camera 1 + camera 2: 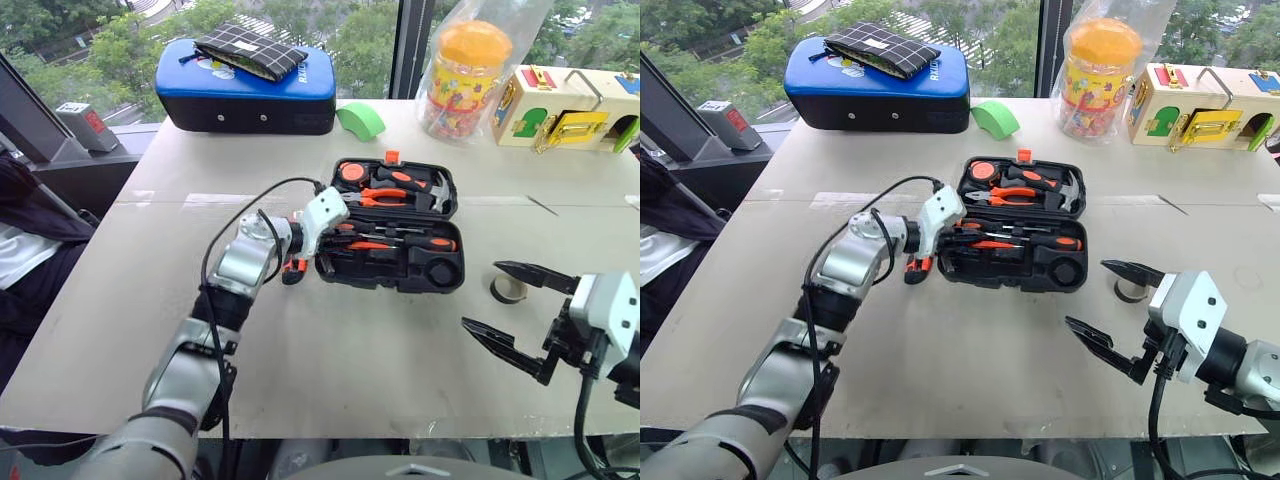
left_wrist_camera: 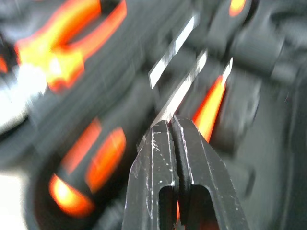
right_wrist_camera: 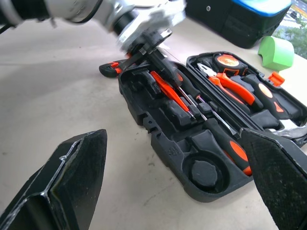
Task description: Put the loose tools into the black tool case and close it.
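Observation:
The black tool case (image 1: 400,283) lies open in the middle of the table. In its front half lie an orange-and-black screwdriver (image 1: 430,243) and a slim orange tester screwdriver (image 3: 165,88); the far half holds pliers and a hammer. My left gripper (image 3: 165,67) is shut and empty, its tips reaching down into the case's left end over the screwdriver shafts. The orange-black utility knife (image 1: 293,270) lies on the table just left of the case, under my left wrist. A small dark tape roll (image 1: 508,289) lies right of the case. My right gripper (image 1: 481,294) hovers open beside the roll.
A blue-and-black case (image 1: 245,85) with a checked pouch on it stands at the back left. A green object (image 1: 360,120), a bagged jar (image 1: 468,70) and a wooden latch box (image 1: 570,108) line the back. A person (image 1: 20,240) sits at the left.

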Motion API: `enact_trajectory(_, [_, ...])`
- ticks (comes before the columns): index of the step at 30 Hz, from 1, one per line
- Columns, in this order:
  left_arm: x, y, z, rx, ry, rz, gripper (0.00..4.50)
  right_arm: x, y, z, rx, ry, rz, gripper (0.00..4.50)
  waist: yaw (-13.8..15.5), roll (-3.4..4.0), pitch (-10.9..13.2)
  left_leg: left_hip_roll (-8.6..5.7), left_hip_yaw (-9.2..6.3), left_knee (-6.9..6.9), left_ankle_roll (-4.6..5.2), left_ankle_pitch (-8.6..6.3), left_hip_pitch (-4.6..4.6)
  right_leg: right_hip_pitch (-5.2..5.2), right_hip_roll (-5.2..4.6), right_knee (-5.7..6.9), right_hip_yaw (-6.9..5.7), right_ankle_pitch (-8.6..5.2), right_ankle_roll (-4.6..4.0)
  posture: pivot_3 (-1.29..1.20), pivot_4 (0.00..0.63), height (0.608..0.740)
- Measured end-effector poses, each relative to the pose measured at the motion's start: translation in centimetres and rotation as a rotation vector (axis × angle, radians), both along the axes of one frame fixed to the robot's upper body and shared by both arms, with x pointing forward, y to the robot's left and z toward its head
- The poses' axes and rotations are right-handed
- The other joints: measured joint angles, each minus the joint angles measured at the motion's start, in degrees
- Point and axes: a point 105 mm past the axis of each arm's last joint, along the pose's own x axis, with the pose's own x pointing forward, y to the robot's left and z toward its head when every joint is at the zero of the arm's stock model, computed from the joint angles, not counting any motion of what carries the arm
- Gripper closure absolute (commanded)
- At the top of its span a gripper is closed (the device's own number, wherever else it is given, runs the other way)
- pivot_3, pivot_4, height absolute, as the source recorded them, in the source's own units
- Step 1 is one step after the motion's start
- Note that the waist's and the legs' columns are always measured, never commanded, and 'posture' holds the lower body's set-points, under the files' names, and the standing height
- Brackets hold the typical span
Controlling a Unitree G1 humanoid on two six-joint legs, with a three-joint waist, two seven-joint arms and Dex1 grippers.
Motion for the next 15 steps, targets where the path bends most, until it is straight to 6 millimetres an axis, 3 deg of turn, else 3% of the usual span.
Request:
enact_trajectory(7, [-1.5, 0.0, -1.4, 0.023, 0.003, -0.032, 4.44, -0.1, 0.0, -0.1, 0.000, 0.003, -0.002, 0.00, 1.0, 0.10, -0.1, -0.03, 0.19, 0.00, 0.01, 0.00, 0.09, 0.02, -0.03, 0.01, 0.15, 0.00, 0.00, 0.00, 0.150, 0.740])
enact_trajectory(15, [-0.9, -0.5, -1.3, 0.001, -0.004, -0.015, 4.44, 0.0, 0.1, 0.0, -0.001, -0.002, -0.001, 0.00, 1.0, 0.08, -0.2, -0.05, 0.18, 0.01, 0.01, -0.01, 0.10, 0.04, -0.02, 0.03, 0.13, 0.00, 0.00, 0.00, 0.150, 0.740])
